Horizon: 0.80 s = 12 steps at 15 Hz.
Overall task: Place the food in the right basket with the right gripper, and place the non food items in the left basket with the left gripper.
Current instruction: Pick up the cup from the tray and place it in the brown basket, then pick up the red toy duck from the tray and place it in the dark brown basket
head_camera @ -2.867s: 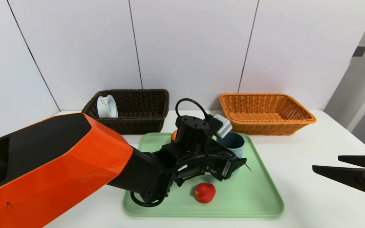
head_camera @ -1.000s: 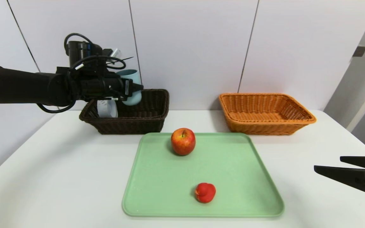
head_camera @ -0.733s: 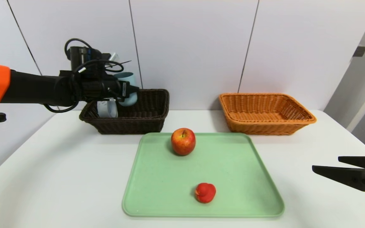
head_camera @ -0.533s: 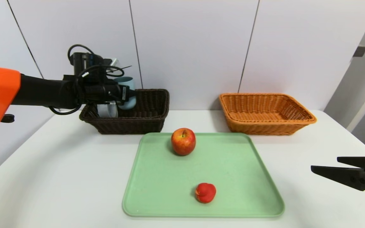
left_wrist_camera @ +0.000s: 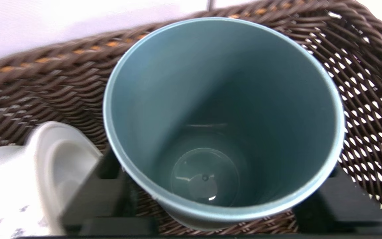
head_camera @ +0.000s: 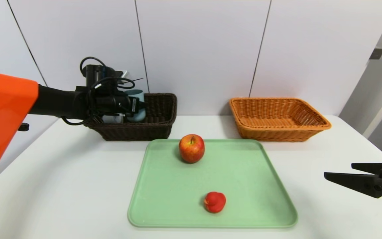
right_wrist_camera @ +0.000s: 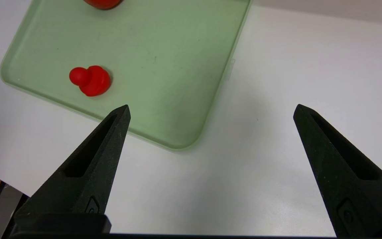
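The round blue plastic cup point(left_wrist_camera: 224, 122) sits between the left gripper point(head_camera: 134, 107)'s black fingers point(left_wrist_camera: 95, 199), low inside the dark brown woven basket point(head_camera: 158, 116), while the right gripper point(right_wrist_camera: 211, 113) waits spread wide.

In the head view the left gripper point(head_camera: 137, 107) covers most of the blue cup point(head_camera: 136, 99) and the white object point(head_camera: 113, 118) in the dark basket point(head_camera: 151, 127). In the left wrist view, lower left of the frame, that white object point(left_wrist_camera: 31, 172) is blurred and cut by the edge. The right gripper point(head_camera: 338, 171) is cut off at the right edge. Only a sliver of the apple point(right_wrist_camera: 103, 3) shows at the top edge of the right wrist view.
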Available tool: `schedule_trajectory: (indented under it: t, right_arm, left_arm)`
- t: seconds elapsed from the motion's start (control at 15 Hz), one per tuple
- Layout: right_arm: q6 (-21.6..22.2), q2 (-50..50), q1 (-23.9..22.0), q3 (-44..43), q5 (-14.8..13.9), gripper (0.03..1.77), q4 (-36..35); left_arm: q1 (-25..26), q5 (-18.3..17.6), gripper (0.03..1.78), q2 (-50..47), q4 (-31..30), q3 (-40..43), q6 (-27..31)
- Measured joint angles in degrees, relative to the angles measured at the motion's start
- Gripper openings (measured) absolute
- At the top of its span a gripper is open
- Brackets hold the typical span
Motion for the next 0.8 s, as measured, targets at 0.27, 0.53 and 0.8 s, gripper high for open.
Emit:
schedule_trajectory:
  t: [0.27, 0.53, 0.8]
  right_arm:
    - [0.00, -0.02, 0.05, -0.11, 0.00, 1.70, 0.00]
    - [0.16, -0.41, -0.02, 0.00, 0.00, 1.70, 0.06]
    - [0.38, -0.99, -0.02, 0.41, 0.09, 1.70, 0.09]
  left_arm:
    - [-0.02, 0.11, 1.44, -0.20, 0.02, -0.02, -0.59]
    - [-0.05, 0.11, 1.55, -4.58, 0.24, 1.05, -2.17]
    - [-0.13, 0.22, 1.61, -12.74, 1.15, 1.84, -2.13]
